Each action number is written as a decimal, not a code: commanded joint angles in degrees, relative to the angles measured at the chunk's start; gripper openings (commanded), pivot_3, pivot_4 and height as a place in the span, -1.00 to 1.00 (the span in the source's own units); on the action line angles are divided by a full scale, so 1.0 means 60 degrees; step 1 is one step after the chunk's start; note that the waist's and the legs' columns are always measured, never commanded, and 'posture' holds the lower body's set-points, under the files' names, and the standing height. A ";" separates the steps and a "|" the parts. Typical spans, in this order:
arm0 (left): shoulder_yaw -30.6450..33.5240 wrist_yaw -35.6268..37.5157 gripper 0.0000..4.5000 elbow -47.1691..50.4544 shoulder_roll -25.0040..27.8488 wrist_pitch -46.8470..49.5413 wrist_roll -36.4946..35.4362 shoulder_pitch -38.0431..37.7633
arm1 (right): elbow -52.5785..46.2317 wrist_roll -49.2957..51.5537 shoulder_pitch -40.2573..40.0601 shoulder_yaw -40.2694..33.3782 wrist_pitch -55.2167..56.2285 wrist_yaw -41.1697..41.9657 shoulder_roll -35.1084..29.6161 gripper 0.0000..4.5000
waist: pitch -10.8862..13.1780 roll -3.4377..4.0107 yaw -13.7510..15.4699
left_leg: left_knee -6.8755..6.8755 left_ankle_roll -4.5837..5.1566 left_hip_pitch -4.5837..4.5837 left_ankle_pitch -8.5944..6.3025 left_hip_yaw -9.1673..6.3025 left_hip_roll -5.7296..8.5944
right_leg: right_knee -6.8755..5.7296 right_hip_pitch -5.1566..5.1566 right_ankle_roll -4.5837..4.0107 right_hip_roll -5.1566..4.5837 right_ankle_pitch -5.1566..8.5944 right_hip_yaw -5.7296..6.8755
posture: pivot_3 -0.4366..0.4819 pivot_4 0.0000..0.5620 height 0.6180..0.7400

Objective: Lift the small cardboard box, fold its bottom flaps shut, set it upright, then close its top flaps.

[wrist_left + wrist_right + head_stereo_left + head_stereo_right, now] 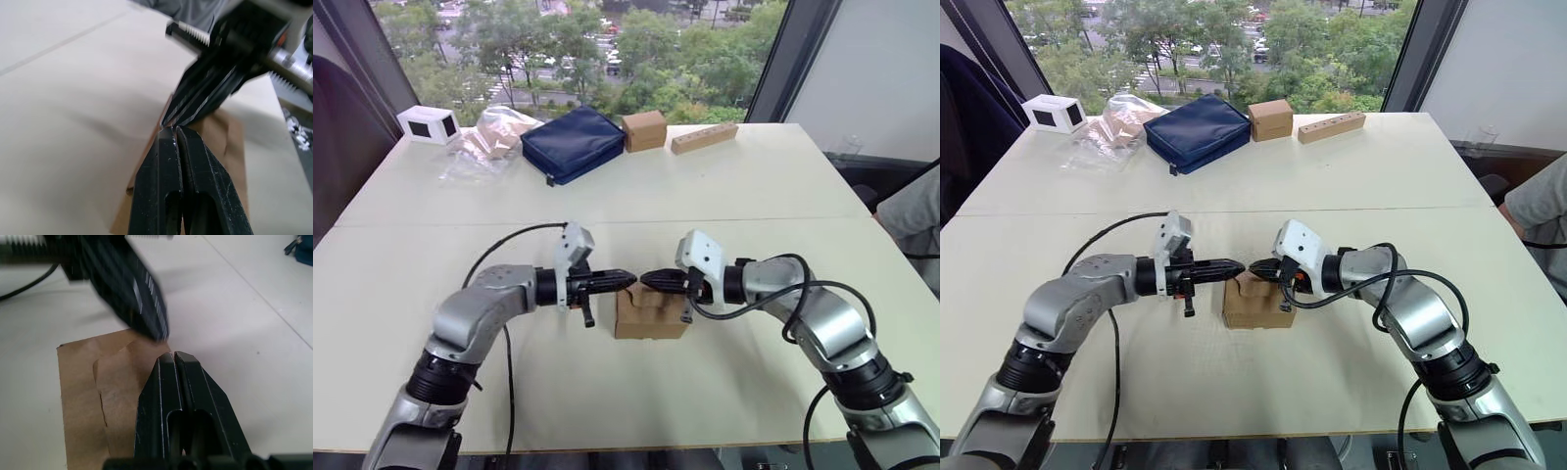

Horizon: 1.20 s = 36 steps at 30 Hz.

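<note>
The small cardboard box (651, 315) rests on the white table (724, 196) near the front middle. The flaps (100, 401) on its upward face lie folded flat with a crooked seam; I cannot tell whether they are the top flaps or the bottom flaps. My left gripper (626, 280) and right gripper (648, 280) point at each other, tips almost touching, just over the box's far edge. Both are shut with nothing between their fingers, as the left wrist view (176, 131) and the right wrist view (173, 356) show.
Along the far edge stand a white box with dark windows (429, 123), a crumpled plastic bag (489, 137), a navy pouch (573, 143), another brown carton (644, 129) and a wooden block with holes (704, 138). A person's sleeve (913, 211) shows at the right.
</note>
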<state>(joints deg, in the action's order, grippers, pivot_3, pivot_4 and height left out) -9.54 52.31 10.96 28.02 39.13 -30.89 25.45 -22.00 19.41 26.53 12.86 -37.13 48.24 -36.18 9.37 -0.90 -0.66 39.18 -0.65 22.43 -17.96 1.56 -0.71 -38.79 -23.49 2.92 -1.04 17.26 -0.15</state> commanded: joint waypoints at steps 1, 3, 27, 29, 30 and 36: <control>-0.0128 0.0131 -0.97 -0.0003 -0.0024 -0.0574 0.0335 -0.0011 | -0.0714 0.0634 -0.0110 -0.1002 0.0101 -0.0022 0.0023 -1.00 | 0.0000 0.0000 0.0001 | 0.0000 0.0000 0.0000 0.0000 0.0000 0.0000 | 0.0000 0.0001 0.0000 0.0000 0.0000 0.0000 | -0.05 -0.47 1.00; -0.0127 0.0178 -0.97 -0.0014 -0.0057 -0.0613 0.0324 -0.0026 | -0.0953 0.0774 -0.0404 -0.1194 0.0269 0.0193 -0.0168 -1.00 | 0.0000 0.0000 0.0009 | 0.0000 0.0000 0.0000 0.0000 0.0000 0.0000 | 0.0000 0.0001 0.0000 0.0000 0.0000 0.0000 | -0.05 -0.47 1.00; 0.0215 -0.0289 -0.97 -0.0264 -0.0667 -0.0567 0.0214 -0.0119 | -0.1312 -0.0564 -0.1146 0.0359 0.0701 0.0535 -0.1005 -1.00 | -0.0001 0.0002 0.0006 | 0.0000 0.0000 -0.0002 0.0000 -0.0002 -0.0002 | 0.0015 0.0010 0.0000 0.0003 0.0000 0.0003 | -0.05 -0.47 1.00; 0.0206 -0.0293 -0.97 -0.0256 -0.0679 -0.0564 0.0209 -0.0146 | -0.1203 -0.0741 -0.1127 0.0440 0.0769 0.0466 -0.0968 -1.00 | -0.0001 0.0002 0.0006 | 0.0000 0.0000 -0.0002 0.0000 -0.0002 -0.0002 | 0.0015 0.0010 0.0000 0.0003 0.0000 0.0003 | -0.05 -0.47 1.00; 0.0200 -0.0291 -0.97 -0.0250 -0.0680 -0.0562 0.0208 -0.0155 | -0.1146 -0.0790 -0.1120 0.0456 0.0790 0.0442 -0.0938 -1.00 | -0.0001 0.0002 0.0007 | 0.0000 0.0000 -0.0002 0.0000 -0.0002 -0.0002 | 0.0015 0.0010 0.0000 0.0003 0.0000 0.0003 | -0.05 -0.47 1.00; 0.0251 -0.0334 -0.97 -0.0247 -0.0739 -0.0481 0.0098 -0.0168 | -0.0765 -0.1356 -0.1035 0.0657 0.1060 0.0250 -0.0854 -1.00 | -0.0001 0.0002 0.0012 | 0.0001 -0.0001 -0.0003 0.0001 -0.0002 -0.0002 | 0.0015 0.0012 0.0000 0.0003 0.0000 0.0003 | -0.05 -0.47 1.00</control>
<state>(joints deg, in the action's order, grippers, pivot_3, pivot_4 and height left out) -9.29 50.44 8.35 23.97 36.13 -29.32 24.77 -27.01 12.87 19.92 16.67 -31.44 50.40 -41.44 9.36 -0.89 -0.59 39.19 -0.65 22.41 -17.96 1.54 -0.72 -38.70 -23.41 2.92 -1.02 17.26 -0.13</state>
